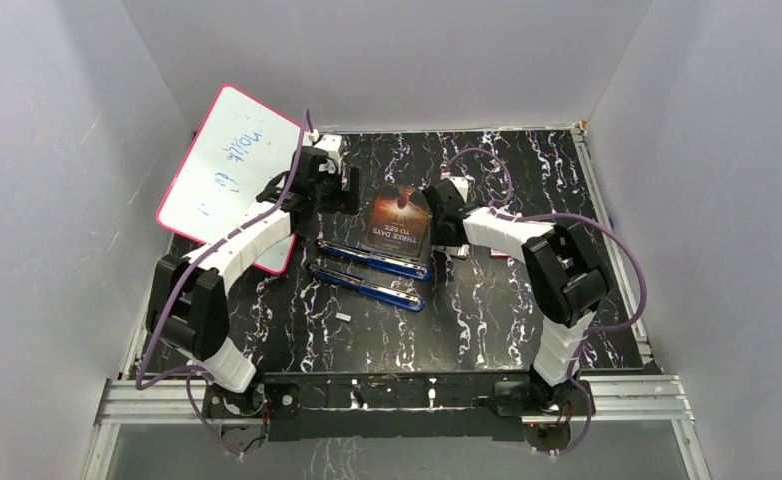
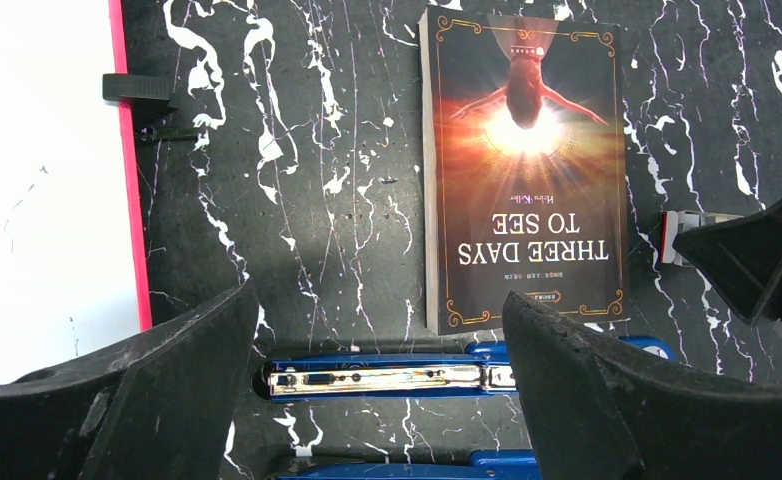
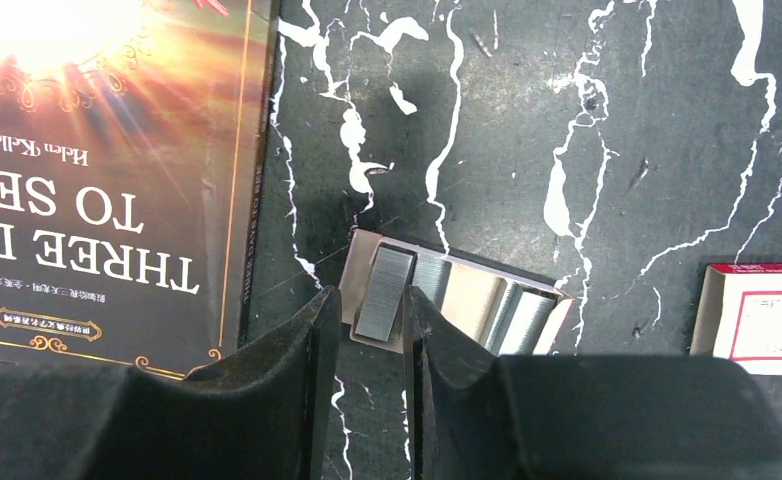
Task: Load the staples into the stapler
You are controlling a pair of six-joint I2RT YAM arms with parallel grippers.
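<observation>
The blue stapler (image 1: 372,262) lies swung open as two long halves in front of a book. Its shiny metal channel (image 2: 387,380) faces up, and the second half (image 2: 397,470) lies nearer. My left gripper (image 2: 379,300) hovers wide open just behind the channel, holding nothing. The staples (image 3: 385,292) are grey strips in a small tan tray (image 3: 472,295). My right gripper (image 3: 372,300) is narrowly open over the tray's left end. One tilted strip sits between its fingertips, with a slim gap on its left side. More strips (image 3: 527,322) lie at the tray's right.
A book (image 1: 402,218) lies face up between the two grippers. A pink-rimmed whiteboard (image 1: 229,165) leans at the back left. A red-and-white box (image 3: 762,315) sits right of the tray. One short grey strip (image 1: 343,317) lies loose in front of the stapler.
</observation>
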